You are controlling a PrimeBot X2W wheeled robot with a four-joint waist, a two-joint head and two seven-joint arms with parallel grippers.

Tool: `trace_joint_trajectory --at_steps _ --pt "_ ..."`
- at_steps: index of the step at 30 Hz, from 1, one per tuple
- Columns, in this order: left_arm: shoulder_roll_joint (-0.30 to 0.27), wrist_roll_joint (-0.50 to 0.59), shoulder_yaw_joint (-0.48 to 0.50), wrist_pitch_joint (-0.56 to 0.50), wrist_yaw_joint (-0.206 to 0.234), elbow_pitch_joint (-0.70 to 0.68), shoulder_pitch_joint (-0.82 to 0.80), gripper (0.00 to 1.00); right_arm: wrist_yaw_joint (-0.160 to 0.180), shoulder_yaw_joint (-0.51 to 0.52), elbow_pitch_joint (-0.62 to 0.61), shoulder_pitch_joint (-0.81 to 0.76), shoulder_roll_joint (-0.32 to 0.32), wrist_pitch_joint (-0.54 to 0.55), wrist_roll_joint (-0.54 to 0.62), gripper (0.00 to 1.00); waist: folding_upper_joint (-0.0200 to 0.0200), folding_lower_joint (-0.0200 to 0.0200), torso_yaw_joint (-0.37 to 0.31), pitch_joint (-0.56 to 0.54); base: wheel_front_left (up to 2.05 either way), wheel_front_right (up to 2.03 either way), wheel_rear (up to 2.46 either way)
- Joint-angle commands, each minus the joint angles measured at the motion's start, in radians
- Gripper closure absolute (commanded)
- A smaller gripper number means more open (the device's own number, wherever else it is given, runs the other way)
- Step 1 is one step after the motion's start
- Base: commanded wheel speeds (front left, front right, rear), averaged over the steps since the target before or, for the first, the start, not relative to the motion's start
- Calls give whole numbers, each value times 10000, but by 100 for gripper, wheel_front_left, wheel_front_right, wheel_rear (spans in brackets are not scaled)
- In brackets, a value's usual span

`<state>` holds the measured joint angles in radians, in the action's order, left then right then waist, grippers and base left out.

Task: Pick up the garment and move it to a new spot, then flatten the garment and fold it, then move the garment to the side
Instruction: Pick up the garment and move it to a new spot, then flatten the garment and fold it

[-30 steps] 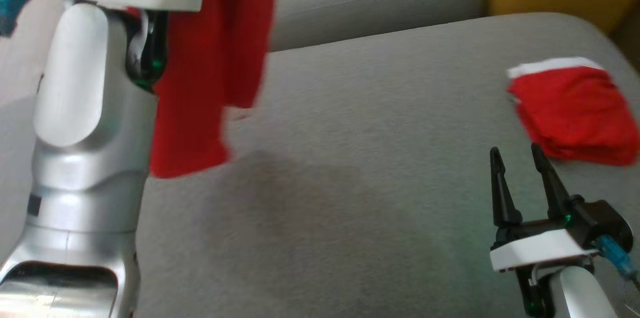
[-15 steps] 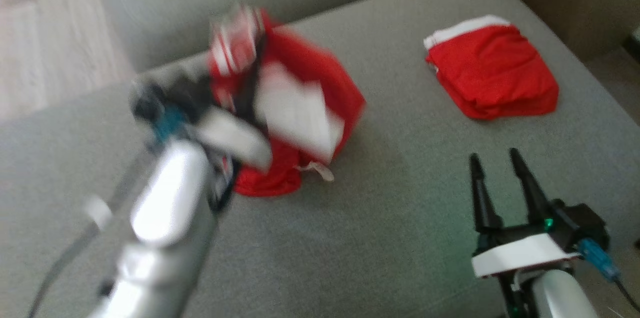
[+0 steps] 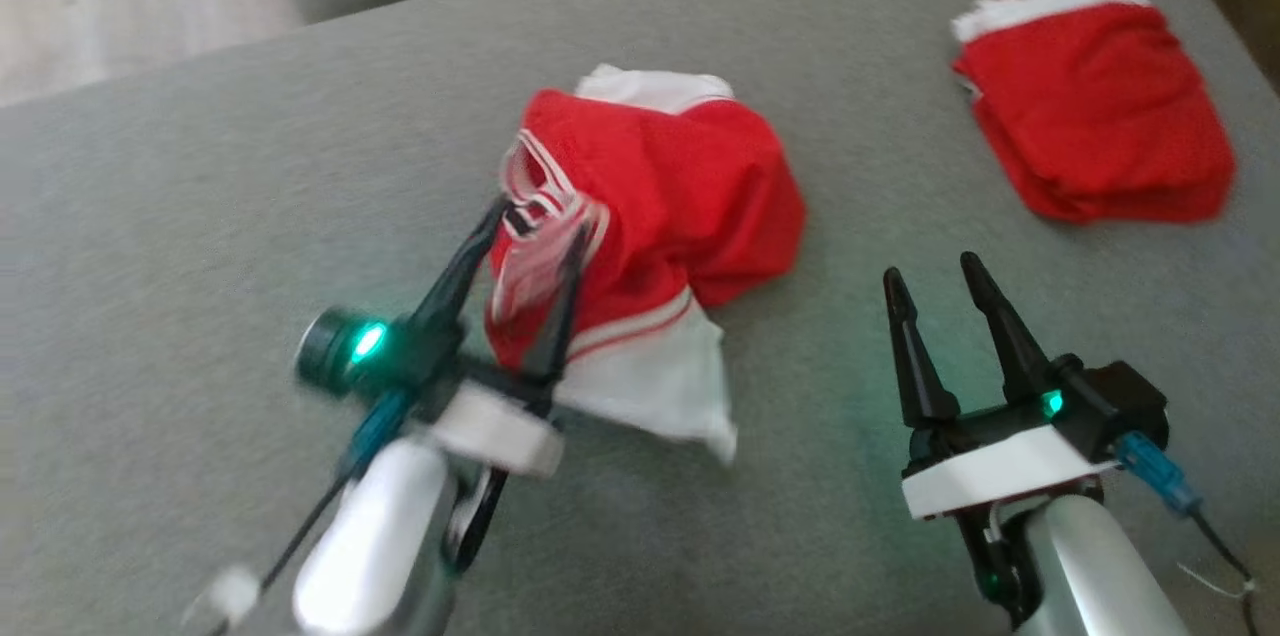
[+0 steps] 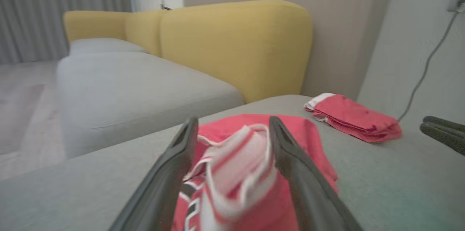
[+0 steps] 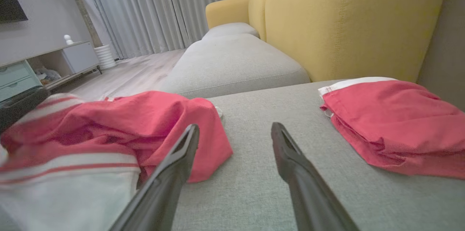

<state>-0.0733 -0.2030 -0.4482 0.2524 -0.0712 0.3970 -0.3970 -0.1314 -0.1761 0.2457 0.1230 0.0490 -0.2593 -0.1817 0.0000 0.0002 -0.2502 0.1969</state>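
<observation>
Mid-frame, the left tool (image 3: pixel 538 219) is sitting spread around the red garment (image 3: pixel 700 186), so lifting could be snagging it.

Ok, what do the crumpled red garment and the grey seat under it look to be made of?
Crumpled red garment: thin matte cloth, probably a light knit, given its soft folds; trim is white with red stripes. Grey seat: matte upholstery fabric with a fine speckled weave. Fibres cannot be told.

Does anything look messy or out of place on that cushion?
The striped garment lies in a crumpled heap, its trim bunched between the open jaws of the left gripper, while the red pile at right is neatly folded.
</observation>
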Motion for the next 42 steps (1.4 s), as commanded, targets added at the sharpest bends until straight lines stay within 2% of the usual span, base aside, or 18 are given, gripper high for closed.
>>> trace_joint_trajectory --at_steps 1,11,18,42 --pt "-61 52 486 90 121 -478 391 0 7 -115 -265 178 14 -24 41 0 0 -2 407 -320 0 0 0" --pt "209 -54 2639 92 1044 -3063 3724 0 7 657 -116 -861 13 -24 -11 0 0 -2 1774 -1997 0 0 0" --pt "228 151 3063 92 1501 -4279 5262 0 7 904 -249 -1791 13 -24 -166 0 0 -2 2390 -2526 0 0 0" --pt "230 558 2943 93 1489 -3868 5845 0 7 554 -201 -2226 13 -24 -188 0 0 -2 2736 -2925 0 0 0"
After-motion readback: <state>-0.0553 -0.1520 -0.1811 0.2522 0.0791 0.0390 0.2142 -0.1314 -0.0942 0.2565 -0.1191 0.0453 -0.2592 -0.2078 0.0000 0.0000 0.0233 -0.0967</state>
